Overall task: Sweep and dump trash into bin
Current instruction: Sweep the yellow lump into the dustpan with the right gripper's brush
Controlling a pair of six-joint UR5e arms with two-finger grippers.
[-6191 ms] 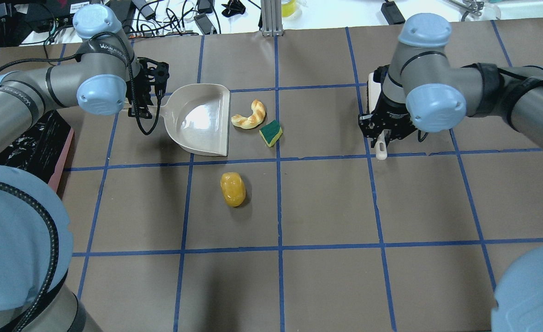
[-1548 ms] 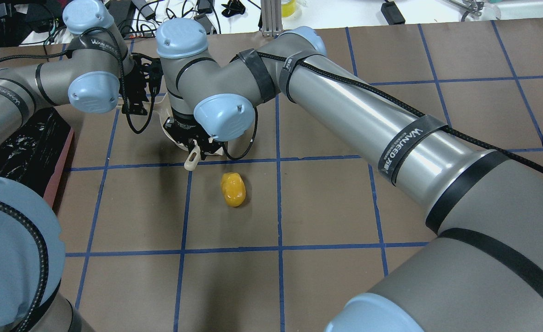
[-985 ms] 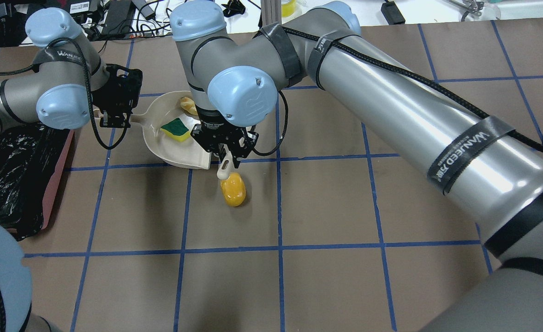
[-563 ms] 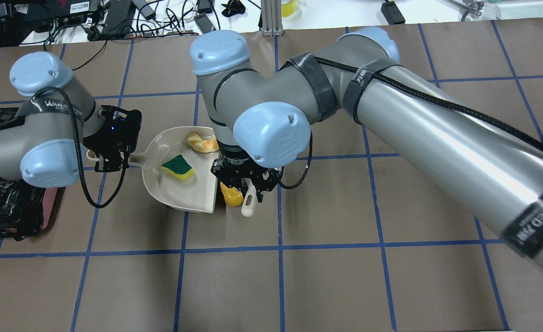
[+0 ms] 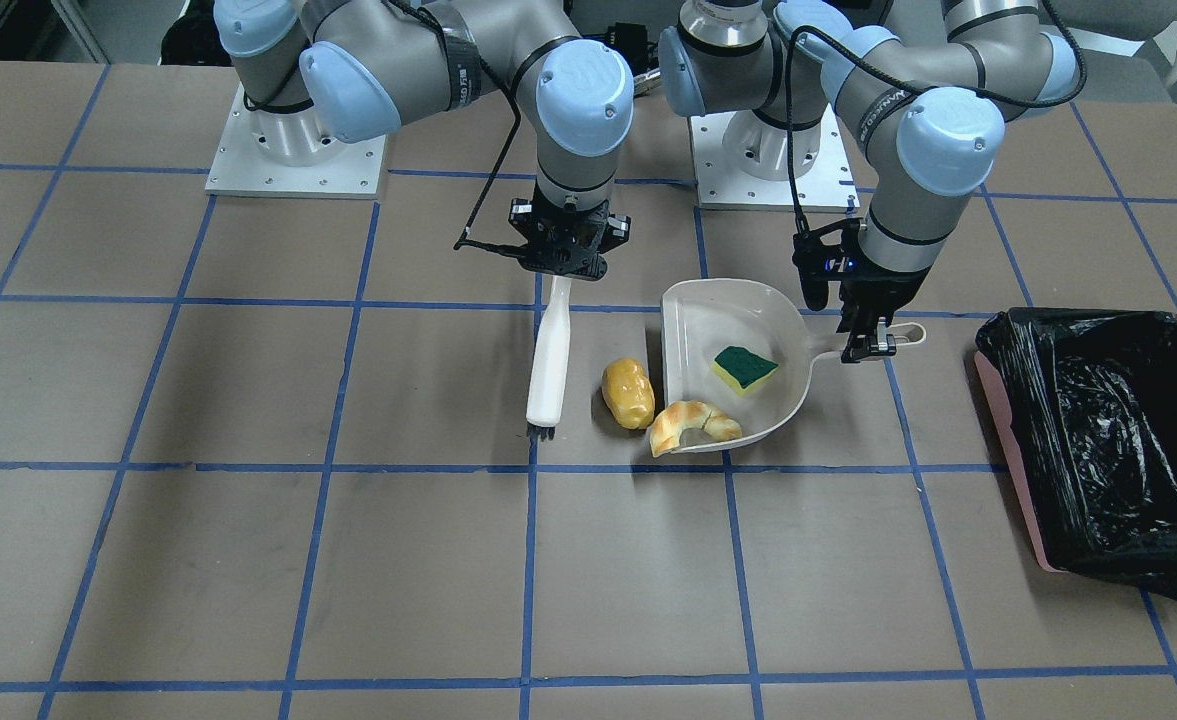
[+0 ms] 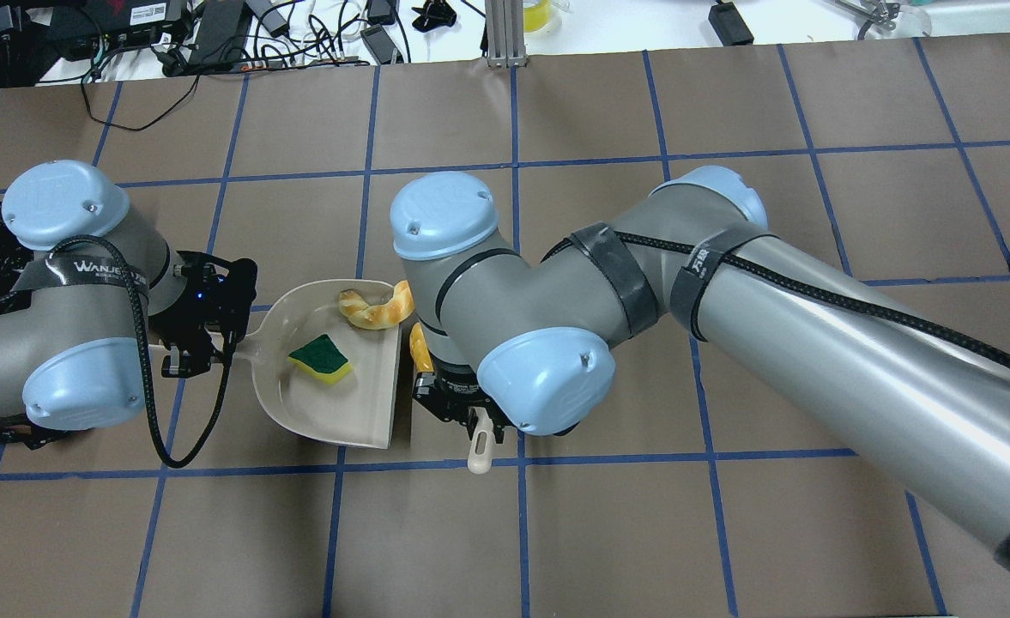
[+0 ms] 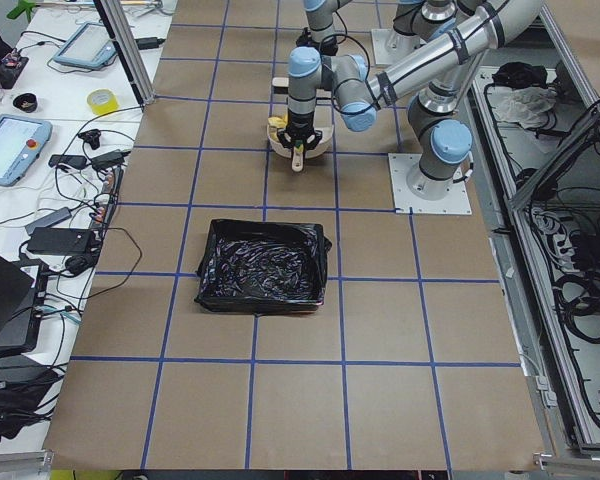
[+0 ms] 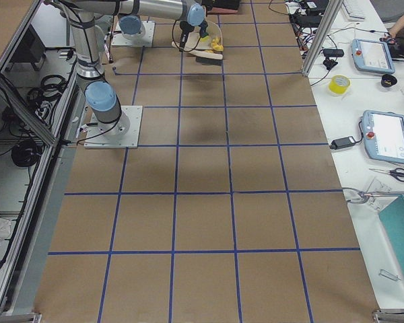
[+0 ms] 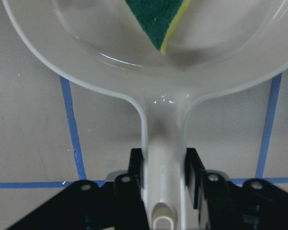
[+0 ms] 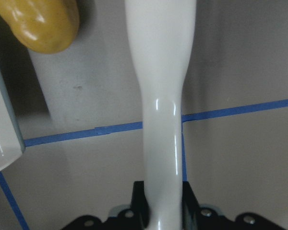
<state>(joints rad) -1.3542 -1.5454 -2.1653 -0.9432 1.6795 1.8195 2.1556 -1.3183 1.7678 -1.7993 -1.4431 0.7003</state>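
My left gripper (image 5: 868, 335) is shut on the handle of the cream dustpan (image 5: 708, 320), which is held a little above the table; the grip also shows in the left wrist view (image 9: 165, 177). The green-and-yellow sponge (image 5: 745, 367) lies inside the pan. The croissant (image 5: 693, 425) lies across the pan's open lip. The yellow-orange potato (image 5: 628, 393) lies on the table just outside the pan's mouth. My right gripper (image 5: 563, 255) is shut on the white brush (image 5: 548, 360), which is on the potato's far side from the pan. The black-lined pink bin (image 5: 1108, 440) stands beyond the left arm.
The brown table (image 5: 248, 560) carries a blue tape grid. The two arm bases (image 5: 293, 150) stand at the robot's edge. In the overhead view the right arm (image 6: 728, 292) reaches across the middle and hides most of the potato (image 6: 419, 348). Cables and devices (image 6: 213, 34) lie past the far edge.
The brush swept the croissant and sponge into the dustpan. The pan then moved up beside the potato, and the brush came round to the potato's other side. Both grips stayed shut.
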